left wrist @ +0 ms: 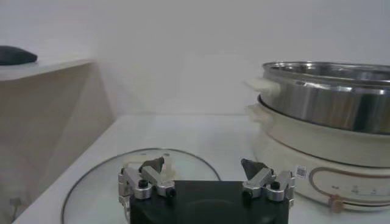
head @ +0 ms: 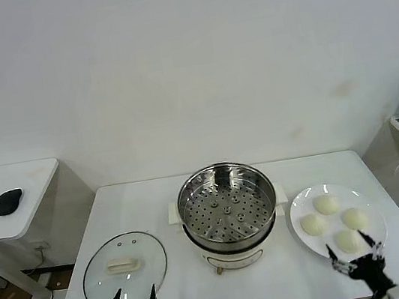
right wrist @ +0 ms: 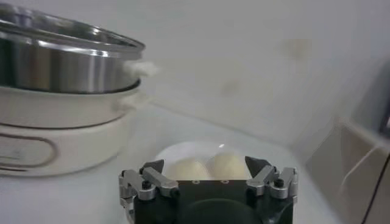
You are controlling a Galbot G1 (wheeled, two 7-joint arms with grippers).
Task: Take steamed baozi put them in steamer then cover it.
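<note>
From the head, you see the steamer (head: pixel 227 207) mid-tabletop (head: pixel 153 195), lid (head: pixel 125 271) flat to its left, handle (head: pixel 121 266) running left-right, buns (head: pixel 331 221) on the plate (head: pixel 300 209) right. Left wrist: left claw (left wrist: pixel 204 176) open over the lid. Right wrist: right claw (right wrist: pixel 207 176) open by the buns.

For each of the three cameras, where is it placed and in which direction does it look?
Head view: high on the robot, looking down at the table; both open grippers at the near edge.
Left wrist view: behind the left gripper, low over the cover, facing the steamer.
Right wrist view: behind the right gripper, facing the baozi on the plate.
Shared: both wrist views show the steamer.
</note>
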